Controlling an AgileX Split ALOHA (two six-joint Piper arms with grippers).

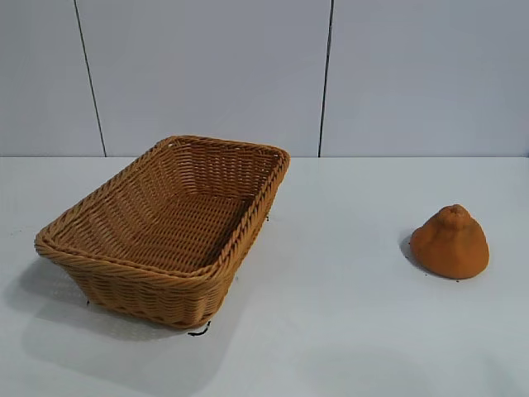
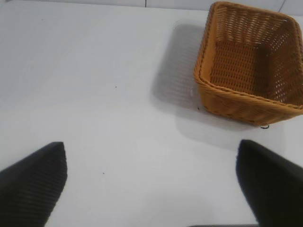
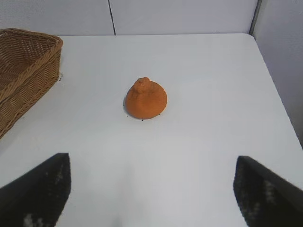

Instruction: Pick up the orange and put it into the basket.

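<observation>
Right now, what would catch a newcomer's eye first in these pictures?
The big wicker basket, empty, on the left of the white table. Then the orange, alone at the right, well apart from it. Neither the left gripper nor the right gripper, both open, touches anything.

Orange (image 1: 450, 242) on table, basket (image 1: 165, 227) empty

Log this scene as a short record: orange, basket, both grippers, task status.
orange: upright on the table, at the exterior view's right, apart from the basket
basket: on the table at that view's left, nothing inside
left gripper: open, holding nothing, above bare table short of the basket
right gripper: open, holding nothing, facing the orange, not touching it
task status: orange not yet picked up
</observation>
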